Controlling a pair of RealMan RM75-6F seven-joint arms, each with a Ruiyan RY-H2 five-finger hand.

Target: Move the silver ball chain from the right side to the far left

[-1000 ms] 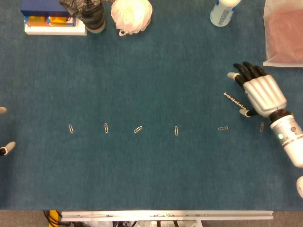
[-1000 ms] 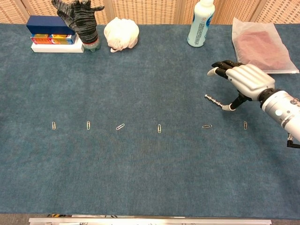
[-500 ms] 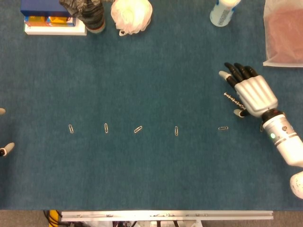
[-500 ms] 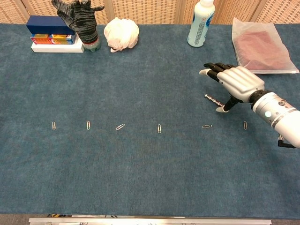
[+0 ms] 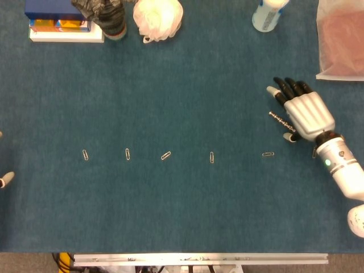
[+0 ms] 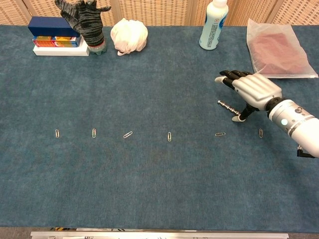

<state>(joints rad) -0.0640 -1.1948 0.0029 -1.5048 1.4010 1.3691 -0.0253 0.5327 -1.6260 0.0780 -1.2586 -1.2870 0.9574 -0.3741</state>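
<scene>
While the right hand (image 5: pixel 306 114) hangs low over the blue table (image 5: pixel 182 205) on the right side, its fingers are spread out and it holds nothing. The silver ball chain (image 5: pixel 281 120) lies flat on the table, just beside the hand, between the dark fingertips (image 5: pixel 287 86) and the thumb. In the chest view the hand (image 6: pixel 254 89) is just above the chain (image 6: pixel 227 106), and I cannot tell if the thumb touches it. A row of small paper clips (image 5: pixel 165 155) lies across the middle of the table, from the left side to the right. At the far edge there is a stack of boxes (image 5: pixel 61 24), a gray glove (image 6: pixel 84 22) standing up, a white puffy ball (image 5: pixel 158 18), a bottle (image 6: pixel 213 24) and a clear bag (image 5: pixel 341 40). Only a little tip of the left hand (image 5: pixel 4 181) shows at the left edge, so I cannot tell how it is set.
</scene>
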